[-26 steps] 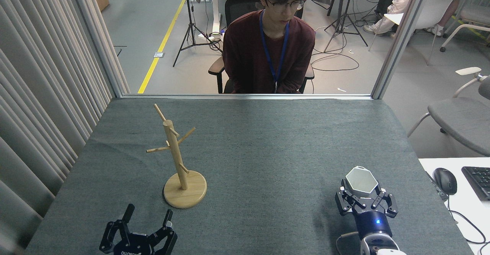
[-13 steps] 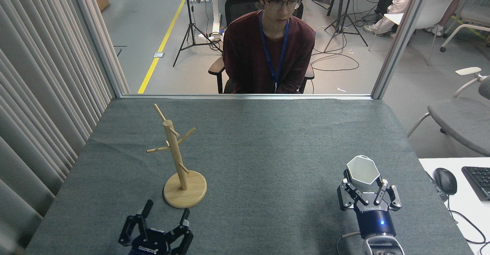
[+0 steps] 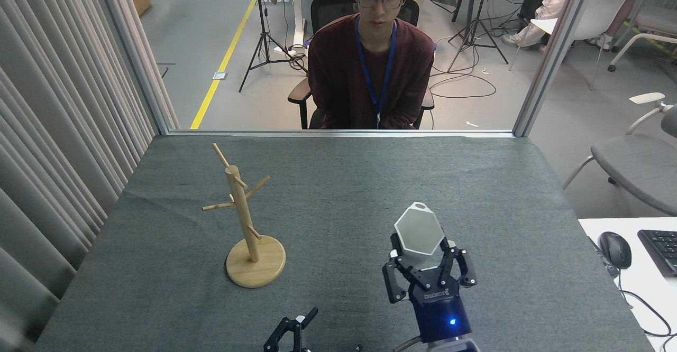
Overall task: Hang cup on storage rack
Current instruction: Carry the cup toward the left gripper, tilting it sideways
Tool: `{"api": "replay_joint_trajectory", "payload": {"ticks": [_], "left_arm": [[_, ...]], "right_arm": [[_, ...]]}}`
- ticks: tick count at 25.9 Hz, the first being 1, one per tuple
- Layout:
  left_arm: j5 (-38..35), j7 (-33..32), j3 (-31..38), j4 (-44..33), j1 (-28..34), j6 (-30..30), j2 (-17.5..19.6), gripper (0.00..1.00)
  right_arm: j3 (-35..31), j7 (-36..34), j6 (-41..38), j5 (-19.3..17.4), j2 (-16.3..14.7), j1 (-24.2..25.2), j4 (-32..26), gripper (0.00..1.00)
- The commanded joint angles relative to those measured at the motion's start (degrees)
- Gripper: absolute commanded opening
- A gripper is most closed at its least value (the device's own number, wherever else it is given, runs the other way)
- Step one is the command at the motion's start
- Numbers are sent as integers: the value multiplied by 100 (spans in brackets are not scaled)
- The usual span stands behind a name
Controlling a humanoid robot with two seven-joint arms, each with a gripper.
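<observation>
The white hexagonal cup (image 3: pixel 419 230) is held above the grey table, its small tab with a hole at the top rim. My right gripper (image 3: pixel 421 254) is shut on the cup from below, right of centre near the front. The wooden storage rack (image 3: pixel 244 220) stands upright on its round base at the left, well left of the cup, with bare pegs. My left gripper (image 3: pixel 296 331) shows only partly at the bottom edge, its fingers spread apart and holding nothing.
A person (image 3: pixel 373 56) sits on a chair behind the table's far edge. Curtains (image 3: pixel 58 130) line the left side. A mouse (image 3: pixel 615 249) and keyboard (image 3: pixel 660 250) lie on a white desk at the right. The grey table (image 3: pixel 338 183) stretches between rack and cup.
My right gripper has carried the cup up and to the left, toward the table's middle. My left gripper has moved right along the bottom edge and dropped lower in view.
</observation>
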Motion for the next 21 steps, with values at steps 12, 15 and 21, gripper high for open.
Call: {"api": "replay_joint_trajectory", "payload": {"ticks": [12,15,21], "left_arm": [[12,-13,-77,324,-269,1,-125,100],[30,-13,-77,298,-269,-8,-108,100],[47,-13,-41,263,-287,-34,-116,100]], "right_arm": [[861,-217,-19,647,151,1210,-684,74],[1072,-305,17,946,282,1333,-676,74],[1301,-305,105,972,326,1456,-676,74]]}}
